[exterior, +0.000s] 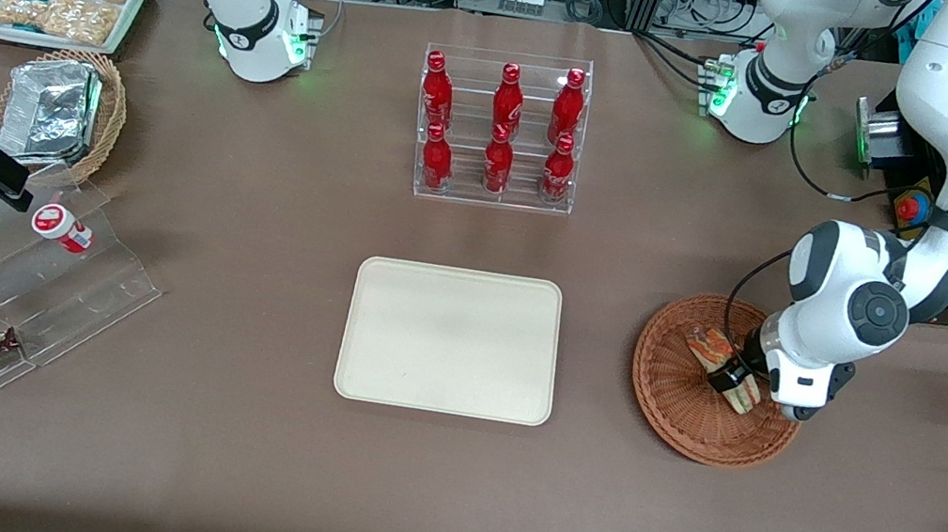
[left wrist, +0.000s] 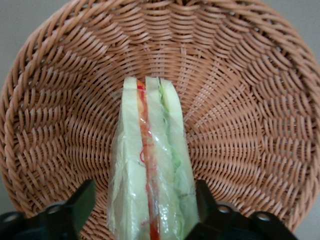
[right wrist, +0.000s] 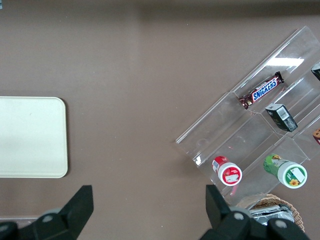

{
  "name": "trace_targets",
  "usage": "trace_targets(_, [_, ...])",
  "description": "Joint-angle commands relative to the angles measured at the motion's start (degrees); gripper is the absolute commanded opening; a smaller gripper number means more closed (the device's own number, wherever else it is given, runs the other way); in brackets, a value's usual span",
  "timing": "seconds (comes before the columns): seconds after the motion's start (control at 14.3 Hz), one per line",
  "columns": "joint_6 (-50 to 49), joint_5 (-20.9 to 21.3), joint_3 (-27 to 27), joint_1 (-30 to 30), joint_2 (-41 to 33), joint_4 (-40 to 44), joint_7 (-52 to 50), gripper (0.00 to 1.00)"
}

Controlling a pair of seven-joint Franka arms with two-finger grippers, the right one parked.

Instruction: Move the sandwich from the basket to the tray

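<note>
The gripper (exterior: 734,376) is down in the basket (exterior: 670,394), its fingers (left wrist: 82,200) spread wide — one on each side of the sandwich (left wrist: 150,170), not clearly touching it. The sandwich lies on the basket floor between them. The tray (exterior: 451,339) sits well apart — bare.

The sandwich (exterior: 720,362) is lying in the basket (exterior: 671,402), with the gripper (exterior: 731,375) straddling it. The basket is sitting beside the tray (exterior: 451,339), toward the working arm's end of the tabletop (exterior: 216,454).
</note>
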Motion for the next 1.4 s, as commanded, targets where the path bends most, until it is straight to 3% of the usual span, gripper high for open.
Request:
trace_targets(0.0, [-0.30,-0.37,0.07,-0.21,-0.68,-0.97,0.31,0.03])
trace_targets(0.49, [-12.85,0.33,-0.28,-3.63,-5.33,5.61,0.66,0.02])
trace_targets(0.84, [-34.65,0.33,-0.37,-14.07,-5.26,19.40,6.63,0.02])
trace_targets(1.05, [-33.44,0.33,-0.37,-23.74,-1.93,22.13,11.64,0.06])
trace_targets(1.33, [-29.31,0.07,-0.29,-33.93,9.39,32.40,15.96,0.11])
